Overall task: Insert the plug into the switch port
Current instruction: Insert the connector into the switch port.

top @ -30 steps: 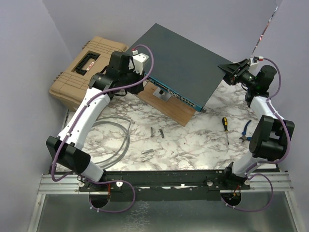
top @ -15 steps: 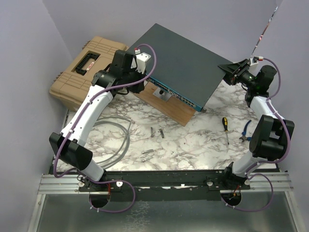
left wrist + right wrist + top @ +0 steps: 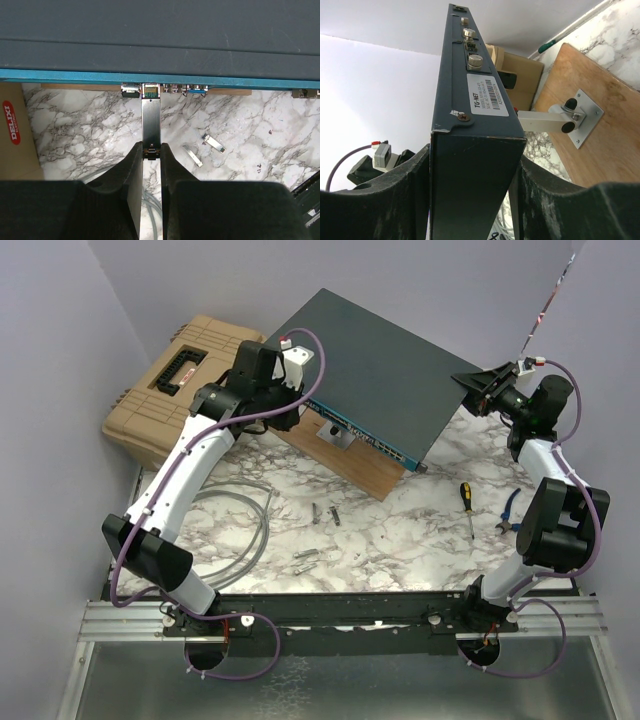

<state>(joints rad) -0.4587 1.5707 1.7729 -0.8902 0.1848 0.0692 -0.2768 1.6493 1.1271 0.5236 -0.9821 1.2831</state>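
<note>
Plug (image 3: 151, 122) points lengthwise, tip at the switch (image 3: 160, 40).

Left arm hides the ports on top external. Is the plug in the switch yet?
Observer: Not seated. In the left wrist view the plug, held at its tail by the left pincer, has only its nose at a socket in the switch's blue face; most of its body is outside.
Operator: Switch braced?
Observer: Yes. In the right wrist view the right pincer clamps the switch's end, one finger on each broad face.
</note>
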